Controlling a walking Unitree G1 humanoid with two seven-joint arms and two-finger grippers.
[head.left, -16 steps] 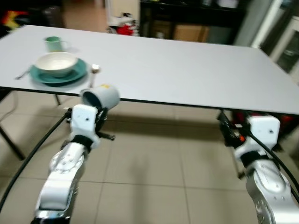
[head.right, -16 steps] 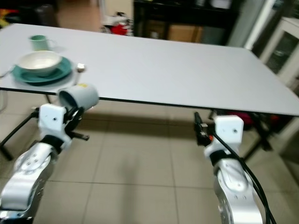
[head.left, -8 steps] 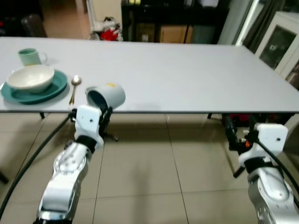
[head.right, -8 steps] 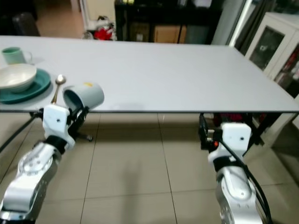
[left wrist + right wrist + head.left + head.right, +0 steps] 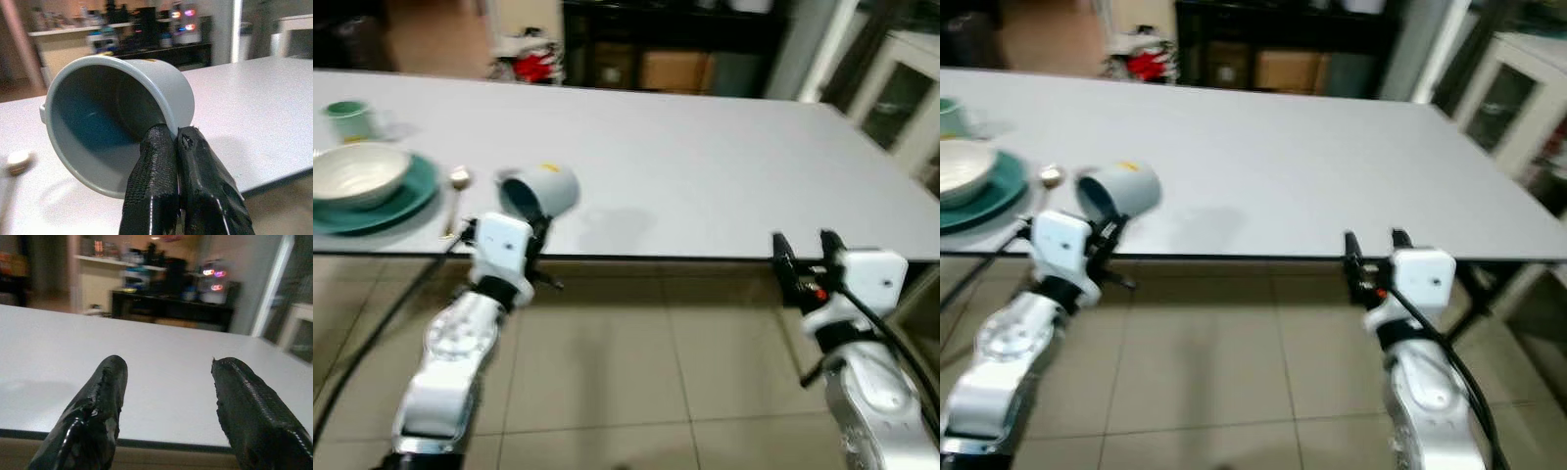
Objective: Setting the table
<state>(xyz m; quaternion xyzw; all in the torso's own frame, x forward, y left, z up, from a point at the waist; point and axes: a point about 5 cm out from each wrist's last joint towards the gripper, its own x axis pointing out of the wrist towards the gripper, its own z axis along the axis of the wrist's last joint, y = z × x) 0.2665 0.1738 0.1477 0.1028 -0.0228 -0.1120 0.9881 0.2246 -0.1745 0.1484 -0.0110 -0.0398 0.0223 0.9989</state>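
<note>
Left eye view: I am steering the robot up to a long white table (image 5: 705,166) where one place setting is already sitting at the left end, with a white bowl (image 5: 357,173) resting on a teal plate (image 5: 411,196), a spoon (image 5: 456,186) lying just beside the plate and a small green cup (image 5: 350,119) standing behind it. My left gripper (image 5: 177,142) is pinching the rim of a grey mug (image 5: 540,189), its two black fingers (image 5: 151,161) pressed together over the wall, one inside and one outside. I am carrying the mug tipped on its side, mouth facing back toward the robot, over the near edge of the table and just beside the spoon, and it is not touching the tabletop. My right gripper (image 5: 800,258) is hanging at the table's near edge farther right, its fingers (image 5: 102,391) spread wide and holding nothing. By my reading, the first setting is looking complete, while the mug is not yet set down; it is needing to be turned upright and released, and the rest of the table is waiting for any further settings
</note>
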